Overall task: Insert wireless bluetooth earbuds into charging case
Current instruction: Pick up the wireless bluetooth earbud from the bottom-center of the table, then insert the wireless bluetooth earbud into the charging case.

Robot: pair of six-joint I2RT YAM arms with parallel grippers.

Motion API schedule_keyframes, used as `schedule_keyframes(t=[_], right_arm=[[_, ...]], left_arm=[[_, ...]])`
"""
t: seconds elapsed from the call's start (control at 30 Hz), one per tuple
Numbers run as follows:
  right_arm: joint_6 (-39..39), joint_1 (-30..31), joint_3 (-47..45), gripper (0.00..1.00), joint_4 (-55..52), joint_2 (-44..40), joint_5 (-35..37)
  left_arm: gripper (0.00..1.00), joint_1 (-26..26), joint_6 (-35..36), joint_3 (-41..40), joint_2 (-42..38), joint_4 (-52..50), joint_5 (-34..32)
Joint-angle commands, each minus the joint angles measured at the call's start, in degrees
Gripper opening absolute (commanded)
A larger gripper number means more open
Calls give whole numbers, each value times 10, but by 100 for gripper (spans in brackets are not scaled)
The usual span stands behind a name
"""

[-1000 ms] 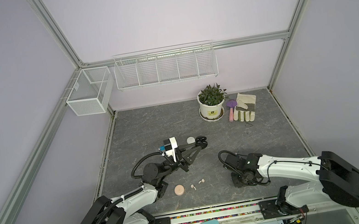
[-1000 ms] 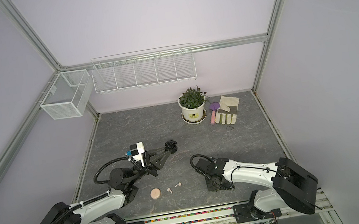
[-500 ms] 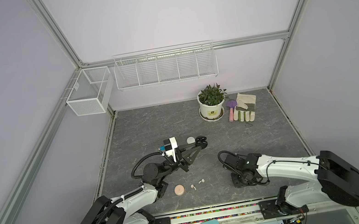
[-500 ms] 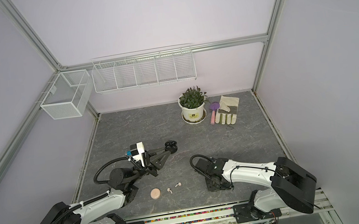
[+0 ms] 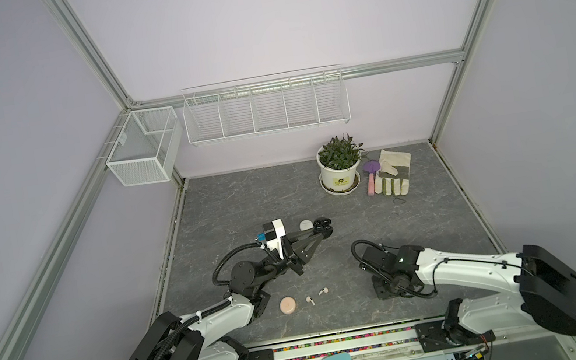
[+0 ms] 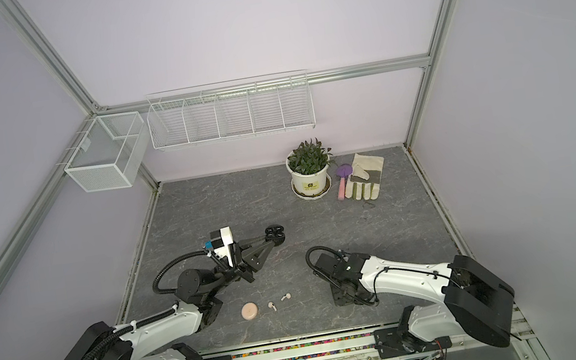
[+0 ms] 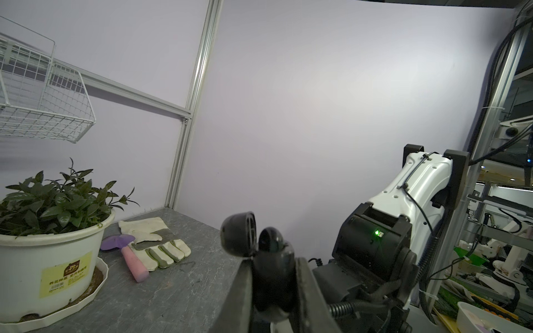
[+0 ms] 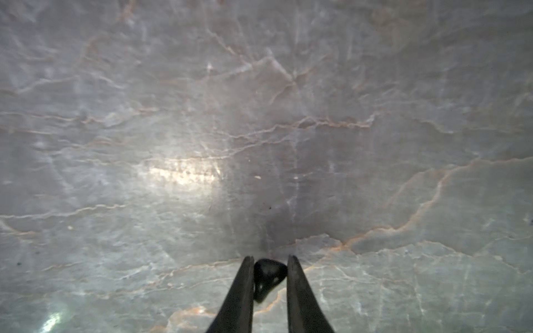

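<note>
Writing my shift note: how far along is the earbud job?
Done: no earbud visibly seated. In hand: left gripper holds the open black case; right gripper pinches a black earbud. Left: two pink earbuds lie beside the closed pink case.

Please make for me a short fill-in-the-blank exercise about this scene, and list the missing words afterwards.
1. The right tool is shut on a small ____ earbud.
2. The left tool holds the charging case with its lid ____.
3. Beside the pink case, ____ pale pink earbuds lie on the table.
4. The purple trowel lies between the potted plant and the ____.

Missing words: black; open; two; glove.
</note>
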Motion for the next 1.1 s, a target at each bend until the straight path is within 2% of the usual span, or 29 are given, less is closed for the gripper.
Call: schedule_keyframes(t=[0.0, 0.23, 0.47, 0.6, 0.87, 1.07], right_arm=[[-12, -11, 24, 21, -30, -26, 33], [-55, -28, 92, 21, -71, -59, 75], [-112, -34, 220, 21, -126, -102, 132], [-144, -34, 291, 21, -133, -108, 143], [-201, -6, 429, 21, -110, -72, 131], [-236, 41, 504, 20, -68, -34, 161]], left_arm=[[0, 1, -11, 17, 5, 22, -10], [0, 1, -12, 31, 14, 22, -26], [0, 2, -9, 52, 21, 22, -38], [0, 2, -8, 67, 27, 22, -31], [0, 2, 8, 81, 36, 22, -8], [0, 2, 11, 87, 46, 22, 0]])
